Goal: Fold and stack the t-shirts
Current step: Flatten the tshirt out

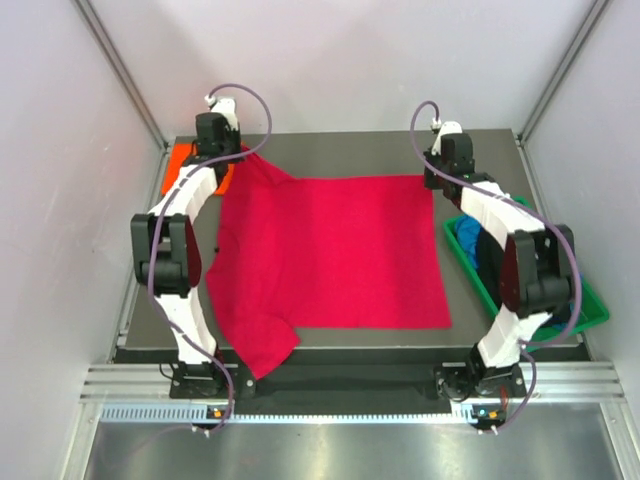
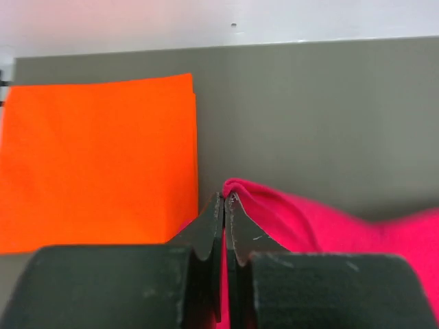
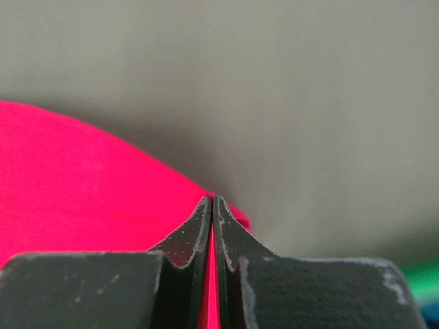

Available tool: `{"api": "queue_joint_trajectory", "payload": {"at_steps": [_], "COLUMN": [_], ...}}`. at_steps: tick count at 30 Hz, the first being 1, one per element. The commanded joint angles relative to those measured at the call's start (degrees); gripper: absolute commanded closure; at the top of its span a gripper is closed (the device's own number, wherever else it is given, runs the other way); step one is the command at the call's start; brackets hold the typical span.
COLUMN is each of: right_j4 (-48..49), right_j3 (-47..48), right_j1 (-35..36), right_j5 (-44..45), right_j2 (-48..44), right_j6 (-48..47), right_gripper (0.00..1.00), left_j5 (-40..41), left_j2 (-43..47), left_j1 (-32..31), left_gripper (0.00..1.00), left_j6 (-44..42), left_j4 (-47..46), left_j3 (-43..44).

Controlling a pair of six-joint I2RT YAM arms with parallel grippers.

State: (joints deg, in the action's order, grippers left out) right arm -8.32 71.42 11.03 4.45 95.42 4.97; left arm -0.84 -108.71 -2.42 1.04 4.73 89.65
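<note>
Pale walls (image 1: 340,60) close in a grey table (image 1: 350,150), and you have the crimson-red t-shirt (image 1: 340,250) spread across most of its middle. Your left gripper (image 1: 236,150) sits at the far left corner of that shirt, and in the left wrist view its fingers (image 2: 206,233) are pressed fully together at the tips (image 2: 225,200) with a raised fold of the red cloth (image 2: 329,226) pinched between them. Your right gripper (image 1: 435,178) is at the shirt's far right corner; in the right wrist view the jaws are likewise closed tight (image 3: 212,200), a thin sliver of red showing between them and the shirt (image 3: 75,178) running away to the left. The shirt's right side and near edge lie flat and straight, while its left side is rumpled, and the near left part bunches into a flap that reaches over the table's near edge. Just left of your left gripper, at the table's far left corner, the bright orange t-shirt (image 1: 180,165) lies folded flat into a neat rectangle (image 2: 103,164), its right edge close beside the pinched red corner. Along the right edge of the table stands a green bin (image 1: 592,305), partly covered by your right arm, with blue cloth (image 1: 468,236) visible at its far end.
</note>
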Motion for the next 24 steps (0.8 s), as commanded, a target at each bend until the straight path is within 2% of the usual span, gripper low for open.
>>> {"api": "queue_joint_trajectory", "payload": {"at_steps": [1,5,10,13,16,19,24], "right_j4": [6.4,6.1,7.9,9.8,8.6,4.5,-2.9], "right_j3": [9.2,16.7,20.1,20.4,19.8,18.6,15.2], "right_j1": [-1.7,-2.9,-3.0,-3.0,-3.0,-2.6,-2.2], "right_j5": [-3.2,-3.5,-2.5,-1.6,-2.2,-3.0,-2.2], "right_j2": [6.1,14.3,18.7,19.6,17.7,12.4,-4.2], "right_j6": [-0.8,0.2,0.8,1.5,2.0,1.6,1.4], "right_gripper": [1.0,1.0,1.0,1.0,1.0,1.0,1.0], "left_j5": [-0.1,0.1,-2.6,-2.2,5.1,9.7,11.6], "left_j2": [-3.3,-8.7,-11.3,-10.9,-7.2,-0.3,10.3], "left_j1": [0.4,0.4,0.4,0.0,-0.8,-0.8,-0.8], "left_gripper": [1.0,1.0,1.0,1.0,1.0,1.0,1.0], "left_j6": [-1.3,-1.3,1.9,3.9,3.6,1.8,-0.3], "left_j4": [-4.0,-6.8,-11.4,-9.8,-7.8,-9.9,-9.5], "left_j3": [7.2,9.8,10.8,12.2,11.6,5.9,3.3]}}
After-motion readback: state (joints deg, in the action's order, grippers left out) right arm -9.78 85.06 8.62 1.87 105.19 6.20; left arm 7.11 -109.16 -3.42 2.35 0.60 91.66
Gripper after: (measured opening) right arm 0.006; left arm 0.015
